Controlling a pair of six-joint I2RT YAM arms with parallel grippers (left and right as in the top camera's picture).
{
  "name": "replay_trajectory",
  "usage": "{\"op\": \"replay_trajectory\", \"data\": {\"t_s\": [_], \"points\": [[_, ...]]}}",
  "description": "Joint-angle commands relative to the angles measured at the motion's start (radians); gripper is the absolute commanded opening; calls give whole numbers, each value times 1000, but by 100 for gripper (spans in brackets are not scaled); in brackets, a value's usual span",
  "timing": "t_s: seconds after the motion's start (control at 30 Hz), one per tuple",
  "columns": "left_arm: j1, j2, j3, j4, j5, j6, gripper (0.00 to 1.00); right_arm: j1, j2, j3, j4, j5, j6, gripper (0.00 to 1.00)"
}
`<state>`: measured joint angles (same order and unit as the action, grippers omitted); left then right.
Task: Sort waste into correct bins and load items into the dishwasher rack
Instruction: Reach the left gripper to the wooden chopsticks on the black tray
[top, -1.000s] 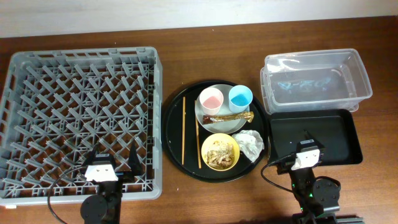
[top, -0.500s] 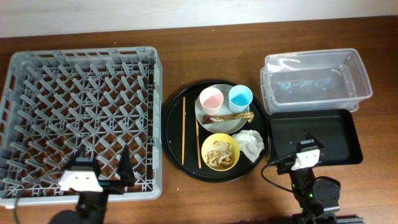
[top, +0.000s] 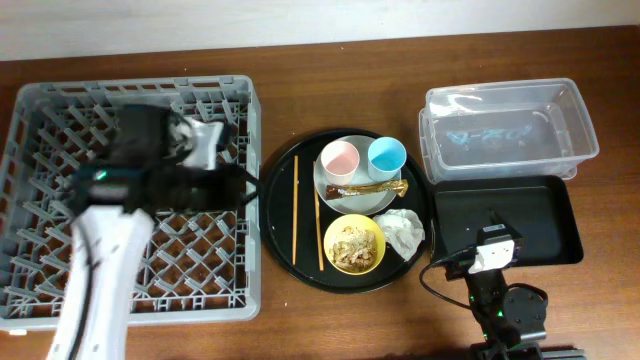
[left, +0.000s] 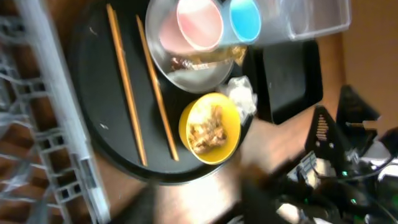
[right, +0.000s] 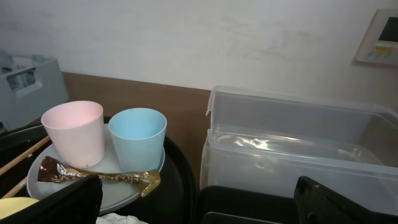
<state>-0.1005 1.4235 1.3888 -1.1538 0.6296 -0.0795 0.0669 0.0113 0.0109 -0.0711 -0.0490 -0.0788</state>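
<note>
The grey rack (top: 40, 110) fills the left. On the round black tray lie two chopsticks (top: 295, 205), a plate (top: 330, 192) with a pink cup (top: 339, 158), a blue cup (top: 386, 156) and the wrapper (top: 370, 187), a yellow bowl (top: 331, 240) of scraps, and a napkin (top: 402, 231). My left gripper (top: 245, 185) hangs blurred over the rack's right edge, beside the chopsticks; its jaws are smeared (left: 203, 200). My right gripper (right: 208, 205) is open and empty over the black bin (top: 520, 215), facing the clear tub (right: 298, 143).
The round black tray (top: 280, 230) sits between rack and bins. The clear tub (top: 510, 130) stands behind the black bin at the right. Bare wooden table runs along the front edge and between tray and rack.
My left arm has swung from the rack's near edge up and across the rack toward the round tray. The right arm has not moved.
</note>
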Motion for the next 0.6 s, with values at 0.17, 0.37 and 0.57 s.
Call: {"op": "replay_trajectory", "data": {"t_s": [0.17, 0.37, 0.57], "points": [[-423, 203, 13, 149, -542, -236, 33, -3, -6, -5, -4, 5, 1, 99], [-447, 365, 13, 227, -655, -246, 40, -3, -6, -5, -4, 5, 1, 99], [-447, 476, 13, 280, -703, -246, 38, -3, -6, -5, -4, 5, 1, 99]]}}
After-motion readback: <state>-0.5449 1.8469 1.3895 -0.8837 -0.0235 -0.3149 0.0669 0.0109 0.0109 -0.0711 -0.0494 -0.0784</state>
